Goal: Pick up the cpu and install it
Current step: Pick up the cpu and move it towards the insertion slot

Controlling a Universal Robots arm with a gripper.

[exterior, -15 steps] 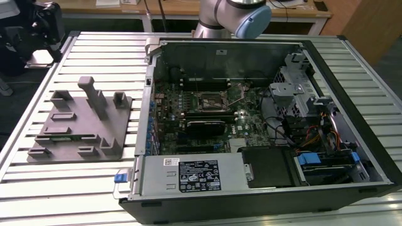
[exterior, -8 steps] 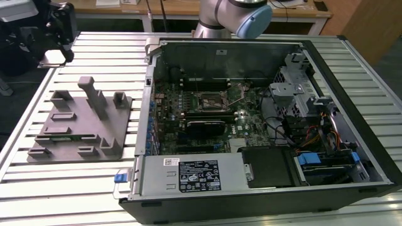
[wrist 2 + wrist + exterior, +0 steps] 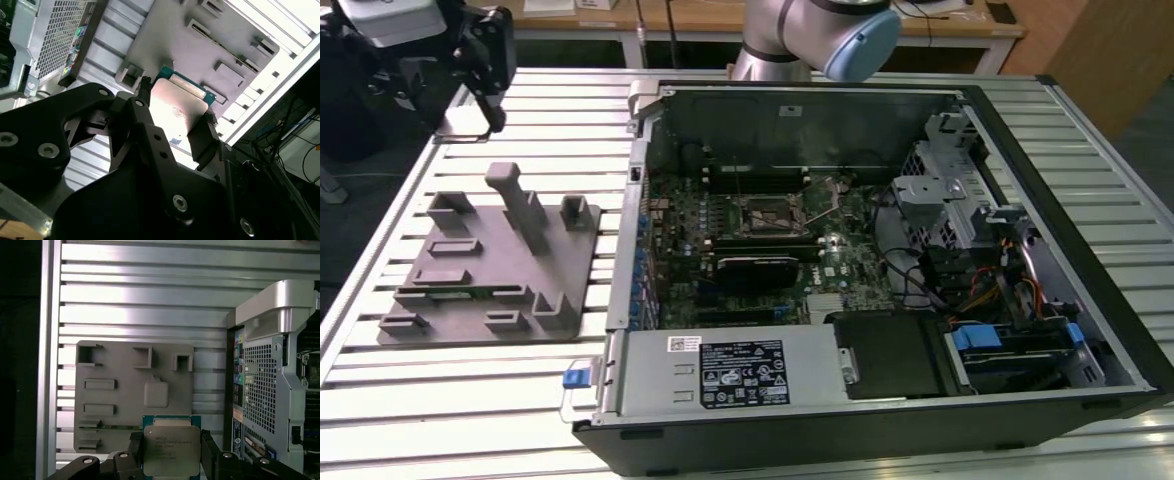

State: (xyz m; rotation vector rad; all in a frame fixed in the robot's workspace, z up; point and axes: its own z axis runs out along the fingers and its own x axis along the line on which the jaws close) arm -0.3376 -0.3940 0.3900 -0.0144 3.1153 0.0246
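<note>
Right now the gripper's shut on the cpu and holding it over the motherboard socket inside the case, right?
Wrong place. The gripper is shut on the cpu, but it holds it outside the case, with the grey fixture tray behind it, as the first wrist view shows.

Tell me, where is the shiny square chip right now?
In the first wrist view the cpu is gripped by the end effector, held up in front of the grey tray, with the computer case next to that tray.
</note>
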